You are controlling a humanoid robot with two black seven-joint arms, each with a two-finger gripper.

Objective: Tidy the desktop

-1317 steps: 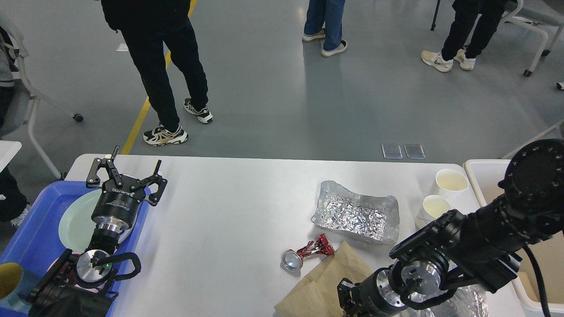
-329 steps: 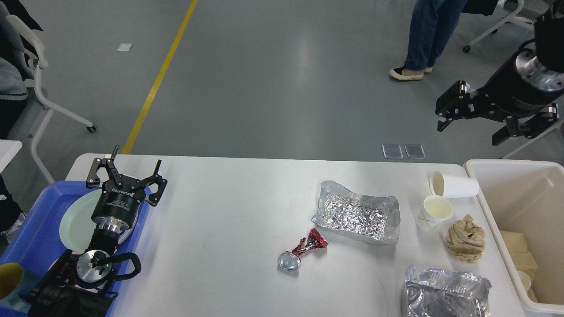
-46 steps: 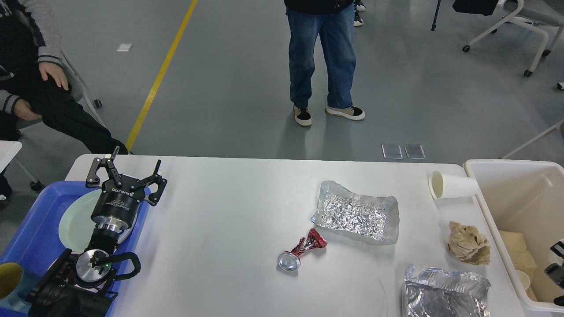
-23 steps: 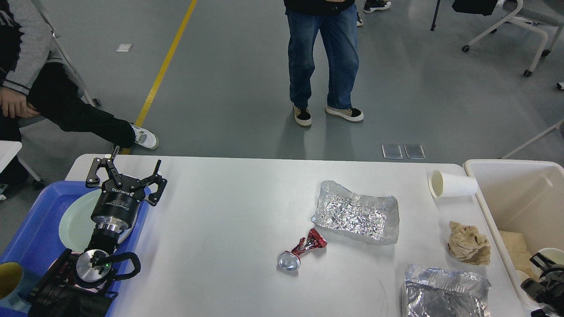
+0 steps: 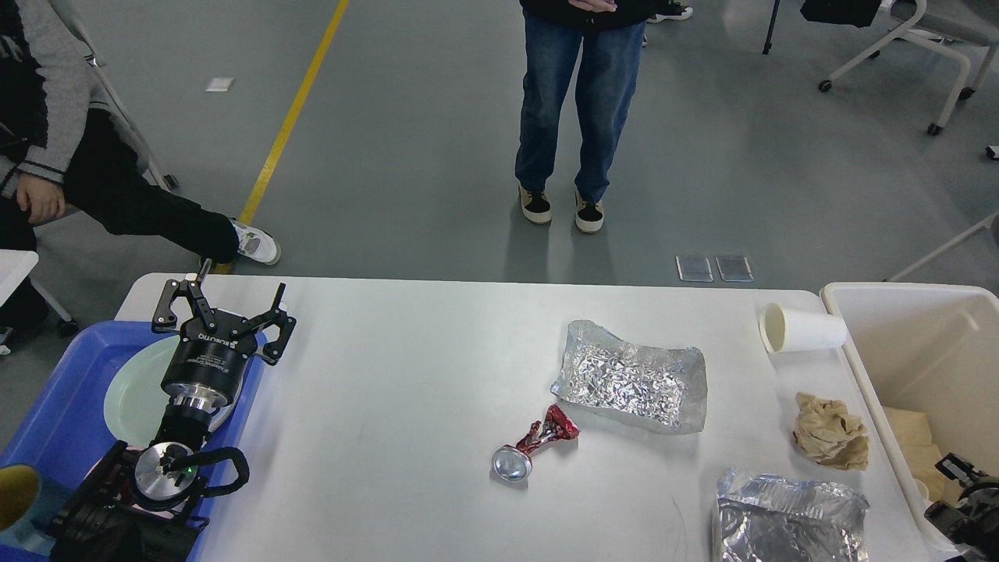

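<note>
At the near right corner, my right gripper (image 5: 964, 499) sits low in the bin (image 5: 905, 300), too small to tell how its jaws stand. My left gripper (image 5: 222, 308) hangs over the blue tray (image 5: 55, 406), jaws wide and empty. The tabletop (image 5: 406, 375) fills the middle, long axis left to right, carrying foil sheets (image 5: 632, 378), a crushed can (image 5: 535, 445) and a tipped cup (image 5: 800, 328).

Beyond the left gripper (image 5: 225, 308) and the table's far edge lies a smooth grey floor (image 5: 437, 117) with a dull sheen. A yellow line (image 5: 289, 125) runs diagonally across it, up and away from that gripper. A person in blue jeans (image 5: 576, 109) stands well off to its right; a seated person in dark trousers (image 5: 117, 195) is near on its left. White chair legs on castors (image 5: 897, 47) stand far right. Two small metal floor plates (image 5: 714, 268) sit just past the table
</note>
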